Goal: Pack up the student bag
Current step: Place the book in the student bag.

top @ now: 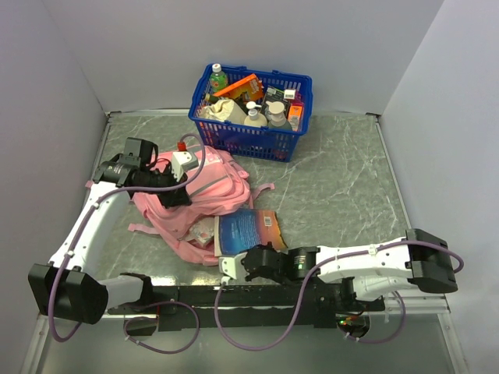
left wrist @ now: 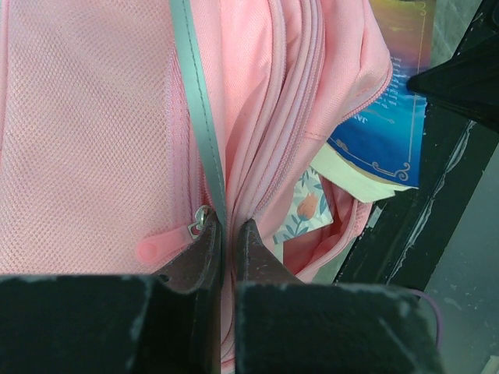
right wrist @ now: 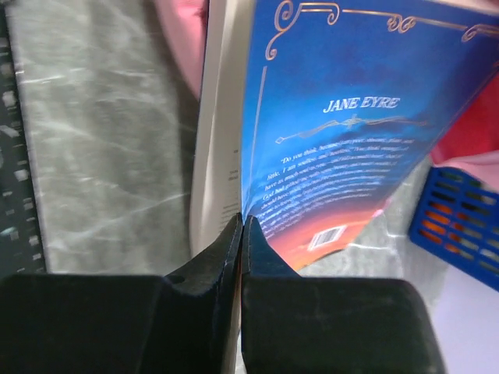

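Fingers point(left wrist: 195, 261) of the left end effector point(left wrist: 228, 230) are pressed together on the student bag point(left wrist: 78, 117). They pinch a fold of its pink fabric where a grey trim strip point(left wrist: 195, 101) and a zip line run in between the tips, and a pink zip pull point(left wrist: 164, 248) lies just beside one finger. Seen from above, this end effector point(top: 176, 195) sits on the bag's upper face, toward the bag's left side. The bag itself lies slumped on the grey marbled table point(top: 335, 187), with pink straps point(top: 144, 228) spilling off its edges and its main compartment gaping toward the arm bases. A Jane Eyre paperback point(top: 248, 228) pokes out of that opening, its left end at the bag's mouth and its blue back cover facing up. The right end effector point(right wrist: 242, 222) is closed on the near edge of the book, its tips clamped on the cover just beside the pale page block. Inside the bag's mouth, beneath the book, a floral-printed item point(left wrist: 306, 204) shows, though what it is cannot be told. A blue plastic basket point(top: 249, 140) stands just beyond the bag's far right corner, loaded with bottles and cartons; whether it touches the bag cannot be told.
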`<state>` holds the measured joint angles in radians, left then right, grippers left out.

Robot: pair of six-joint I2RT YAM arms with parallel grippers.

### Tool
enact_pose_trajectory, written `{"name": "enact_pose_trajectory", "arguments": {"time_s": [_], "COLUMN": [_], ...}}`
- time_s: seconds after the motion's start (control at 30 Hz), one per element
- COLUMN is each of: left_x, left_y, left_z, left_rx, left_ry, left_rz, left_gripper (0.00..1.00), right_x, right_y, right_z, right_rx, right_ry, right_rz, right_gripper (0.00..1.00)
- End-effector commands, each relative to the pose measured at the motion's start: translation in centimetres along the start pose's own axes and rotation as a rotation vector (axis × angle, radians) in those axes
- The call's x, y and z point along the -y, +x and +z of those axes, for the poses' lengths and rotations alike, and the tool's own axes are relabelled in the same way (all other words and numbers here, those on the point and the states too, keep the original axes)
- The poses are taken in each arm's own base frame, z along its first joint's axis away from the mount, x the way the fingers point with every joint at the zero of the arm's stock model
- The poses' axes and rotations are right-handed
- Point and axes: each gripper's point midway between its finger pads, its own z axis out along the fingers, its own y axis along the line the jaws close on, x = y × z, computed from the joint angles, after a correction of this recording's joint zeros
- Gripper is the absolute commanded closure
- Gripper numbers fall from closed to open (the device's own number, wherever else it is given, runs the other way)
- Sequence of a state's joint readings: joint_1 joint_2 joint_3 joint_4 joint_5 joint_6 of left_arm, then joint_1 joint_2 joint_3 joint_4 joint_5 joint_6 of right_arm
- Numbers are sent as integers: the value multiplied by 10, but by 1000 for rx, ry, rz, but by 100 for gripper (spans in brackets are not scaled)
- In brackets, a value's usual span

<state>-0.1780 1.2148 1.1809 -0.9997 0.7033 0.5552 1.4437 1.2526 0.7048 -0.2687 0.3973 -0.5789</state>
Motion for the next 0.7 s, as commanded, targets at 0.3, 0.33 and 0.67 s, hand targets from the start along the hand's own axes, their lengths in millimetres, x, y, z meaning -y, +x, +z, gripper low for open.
{"name": "enact_pose_trajectory", "arguments": {"time_s": [0.3,0.33,0.67], "left_x": [-7,-8,-6], "left_y": [-42,-42,-38], "left_z": [-10,-9,-8], "left_rx": [131,129,118], "left_ry": [-20,-19,-5], "left_rz": [102,103,98], "left_gripper": [99,99,99], "right_x": [107,109,130], "right_y": [-73,-75,-148], "right_z": [-20,-18,5], "right_rx": [173,160,258], "right_ry": [427,428,508], "right_rz": [-194,-249,-406], "right_gripper": [100,100,100]}}
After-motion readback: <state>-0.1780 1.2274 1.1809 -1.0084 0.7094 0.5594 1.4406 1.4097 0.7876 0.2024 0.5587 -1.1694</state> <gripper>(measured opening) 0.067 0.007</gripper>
